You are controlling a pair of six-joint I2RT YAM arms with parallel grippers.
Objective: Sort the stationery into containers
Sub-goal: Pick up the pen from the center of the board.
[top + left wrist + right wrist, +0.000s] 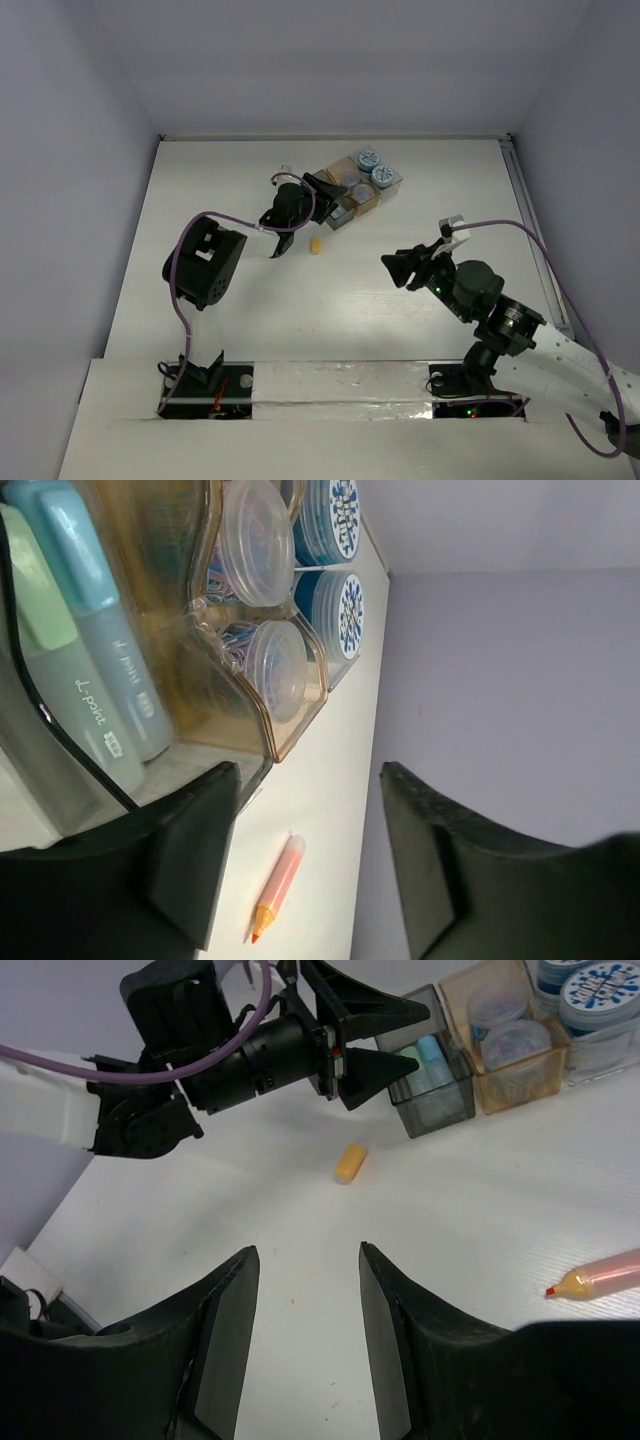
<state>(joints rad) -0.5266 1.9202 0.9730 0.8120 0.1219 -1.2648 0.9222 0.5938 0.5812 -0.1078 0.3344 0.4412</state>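
Containers [440,1112] hold 2 pastel markers [105,670], 2 clear tubs [275,665], 2 patterned rolls [345,615]

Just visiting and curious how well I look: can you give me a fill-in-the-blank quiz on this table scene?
The clear box holds ___ blue-and-white rolls. The dark grey box holds a light blue marker and a ___ one. The yellow cap lies loose on the ___. The left claw and the right claw are both ___, holding nothing.
Missing: two; green; table; open.
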